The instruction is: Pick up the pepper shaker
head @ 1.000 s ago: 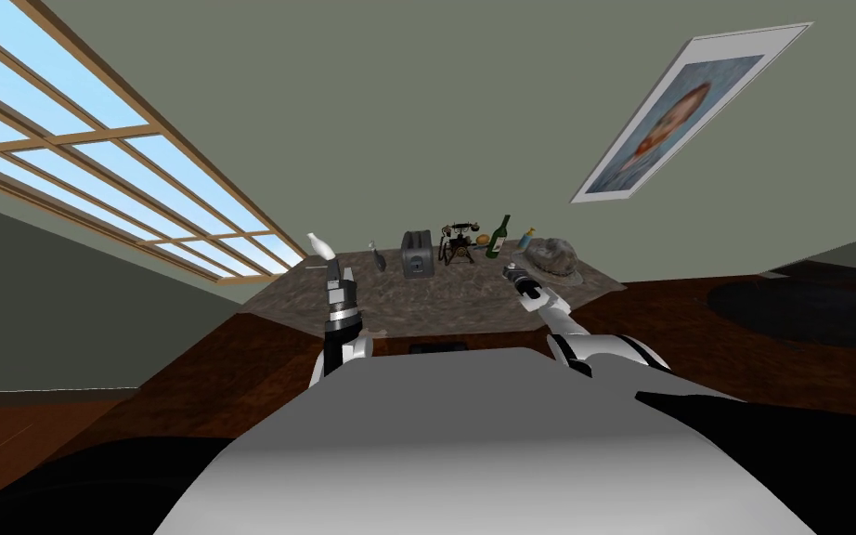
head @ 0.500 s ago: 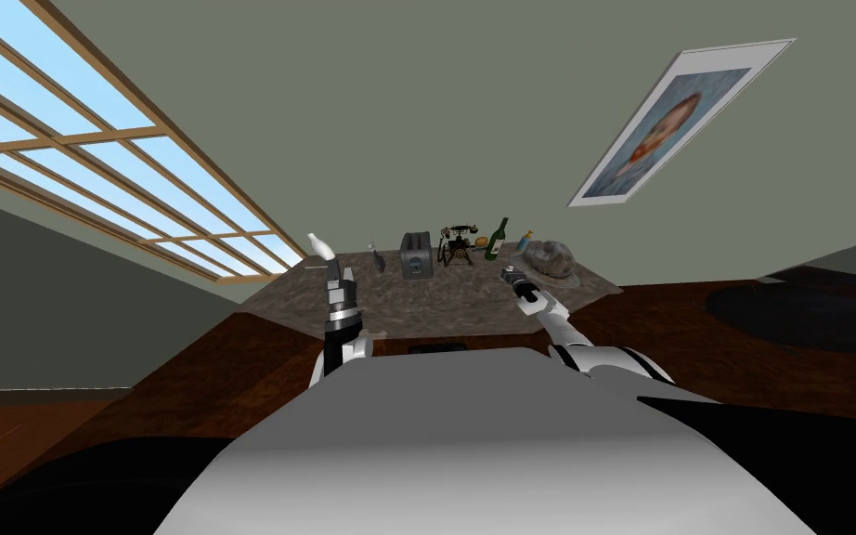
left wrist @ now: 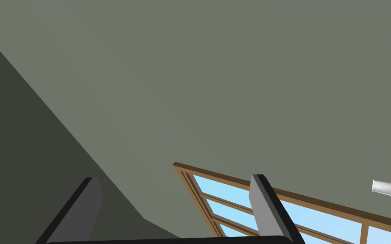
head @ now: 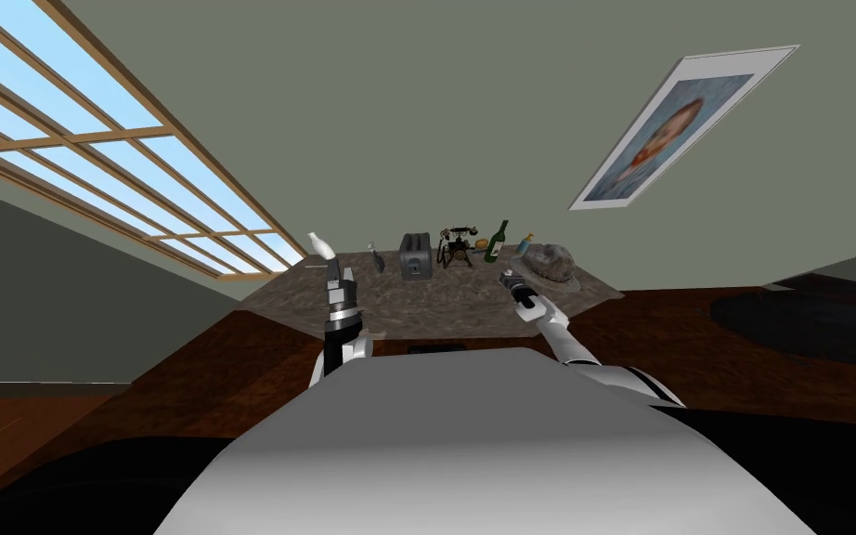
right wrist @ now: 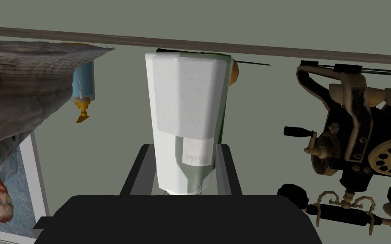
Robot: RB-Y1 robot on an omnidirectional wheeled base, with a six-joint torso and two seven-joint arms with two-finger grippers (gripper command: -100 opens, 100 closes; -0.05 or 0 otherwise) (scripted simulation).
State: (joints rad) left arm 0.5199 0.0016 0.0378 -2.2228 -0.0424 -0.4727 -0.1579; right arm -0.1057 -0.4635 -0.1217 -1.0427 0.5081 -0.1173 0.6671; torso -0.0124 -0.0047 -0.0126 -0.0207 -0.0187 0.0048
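The pepper shaker (right wrist: 186, 106) is a white, faceted body with a clear neck. It sits between the fingers of my right gripper (right wrist: 185, 146), which press its sides. In the head view the right gripper (head: 508, 276) hovers over the right part of the stone-topped table (head: 435, 302), in front of a grey hat (head: 551, 262). My left gripper (head: 335, 267) is raised over the table's left part. Its fingers (left wrist: 260, 199) stand wide apart with nothing between them, so the left gripper (left wrist: 174, 178) is open.
Along the table's back stand a white bottle (head: 320, 245), a toaster (head: 415, 256), an old dial telephone (head: 458, 245), a green bottle (head: 497, 240) and a small blue bottle (head: 525, 243). The telephone (right wrist: 360, 127) and hat (right wrist: 20, 84) stand farther back, clear of the shaker.
My right forearm has swung a little to the left and back toward me, the shaker still between its fingers. The left arm has kept its place.
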